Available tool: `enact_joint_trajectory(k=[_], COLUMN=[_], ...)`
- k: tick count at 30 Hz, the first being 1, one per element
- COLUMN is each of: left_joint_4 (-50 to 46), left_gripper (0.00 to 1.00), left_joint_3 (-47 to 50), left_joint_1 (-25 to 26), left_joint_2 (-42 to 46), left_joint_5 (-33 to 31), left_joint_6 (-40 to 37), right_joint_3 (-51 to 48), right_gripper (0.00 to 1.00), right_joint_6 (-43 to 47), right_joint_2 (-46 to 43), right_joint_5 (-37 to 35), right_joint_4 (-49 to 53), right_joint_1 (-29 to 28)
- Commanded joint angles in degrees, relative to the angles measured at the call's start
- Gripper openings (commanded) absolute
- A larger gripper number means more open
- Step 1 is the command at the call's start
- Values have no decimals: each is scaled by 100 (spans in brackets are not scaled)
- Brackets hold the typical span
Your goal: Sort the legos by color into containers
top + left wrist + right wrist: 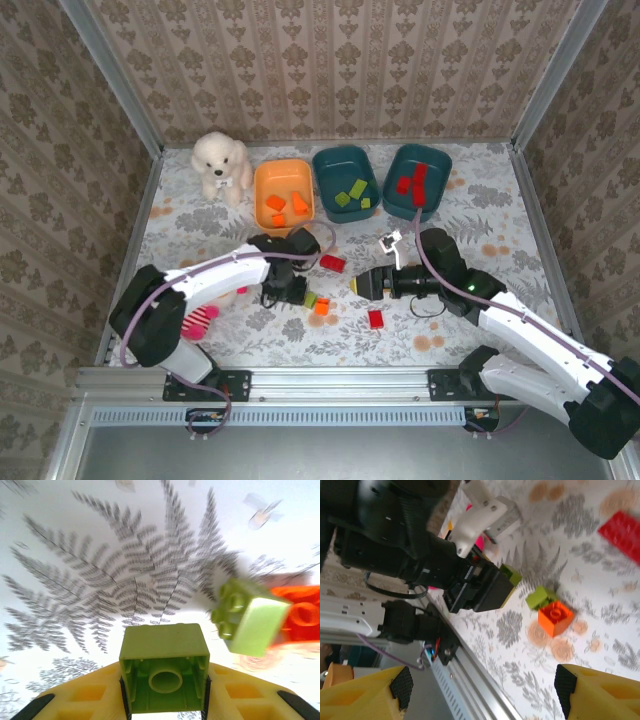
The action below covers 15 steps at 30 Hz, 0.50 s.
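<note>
The top external camera looks steeply down from above and behind on the whole floral-printed white table [500, 200]. The left wrist camera sits very close to the tabletop, facing a tilted light green plastic brick [247, 615] right beside a square orange plastic brick [300, 620] at the right edge. The right wrist camera, rolled sideways and farther off, shares that pair at centre right.

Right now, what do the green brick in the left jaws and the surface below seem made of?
The green brick looks like hard moulded plastic: smooth, faintly glossy, crisp edges, hollow underside with a tube. The table surface seems a matte printed sheet, maybe paper or vinyl: flat grey fern pattern.
</note>
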State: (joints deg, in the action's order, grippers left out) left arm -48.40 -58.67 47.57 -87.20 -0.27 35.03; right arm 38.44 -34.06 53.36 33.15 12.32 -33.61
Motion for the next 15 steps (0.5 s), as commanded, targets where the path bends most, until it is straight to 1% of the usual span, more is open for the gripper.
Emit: enact_joint_trajectory(k=[1,6,8,10,15], left_joint_4=[-317,-163,-72,5,-106], left_gripper=[37,36,36,36,36], left_joint_3=[-817,-2214,-2878,-3603,-5713], left_joint_1=[-333,-691,-788,-845,-972], left_joint_2=[212,-809,-1277,-1826,-3441], left_joint_5=[-38,318,412,431,596], left_joint_6=[-263,-669,-768,-915,-1184], right_joint_3=[384,672,836,1077,1678], right_gripper=[78,80,80,80,80], right_joint_6=[92,-116,-197,-191,-225], right_joint_2=[-219,-30,164,427,1008], right_joint_5=[-739,-1775,-2037,-2196,-2181], right_joint_4=[38,-457,-610,-628,-572], right_joint_1=[59,236,367,477,851])
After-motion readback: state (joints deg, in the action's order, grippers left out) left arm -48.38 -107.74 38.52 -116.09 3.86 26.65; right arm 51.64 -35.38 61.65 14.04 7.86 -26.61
